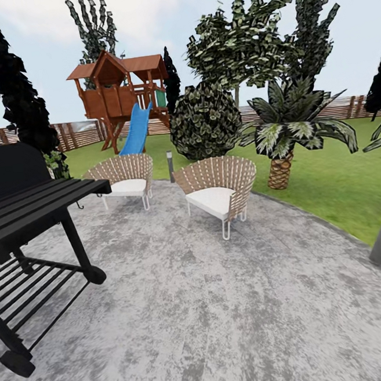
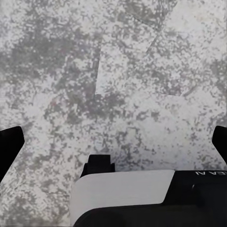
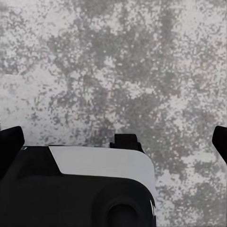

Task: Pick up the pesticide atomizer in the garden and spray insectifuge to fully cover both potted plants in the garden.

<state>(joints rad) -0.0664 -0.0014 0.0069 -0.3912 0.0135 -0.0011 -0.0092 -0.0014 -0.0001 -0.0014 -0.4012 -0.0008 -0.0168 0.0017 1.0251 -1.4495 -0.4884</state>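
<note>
The pesticide atomizer cannot be made out on any stretch of the paved patio [image 1: 213, 305] or the lawn [image 1: 341, 182], and neither can the two low potted plants — the robot looks to be on its way, searching. Judging from the task alone, a slim spray bottle should be light and rigid, with a smooth, somewhat slippery plastic body. The sensible hold would be across the middle of the body, fingers square to its long axis, leaving the nozzle end free to aim at the leaves.

Taking the nearer wicker chair [image 1: 220, 192] as landmark: a second wicker chair [image 1: 125, 179] stands beside it, farther off toward the black grill [image 1: 29, 212], with a short lamp post [image 1: 170, 164] between them. Behind the nearer chair rises a rounded bush [image 1: 205, 120], and beside that, on the lawn, a palm with a scaly trunk [image 1: 287, 140]. Far beyond the chairs stand a wooden play tower with a blue slide [image 1: 134, 129] and the slatted fence [image 1: 80, 134].

The left gripper [image 2: 113, 142] hangs over bare mottled paving, its dark fingertips [image 2: 10, 142] spread wide at the frame edges, nothing between them. The right gripper [image 3: 113, 142] is likewise spread and empty — fingertips [image 3: 10, 139] far apart above the same grey paving.
</note>
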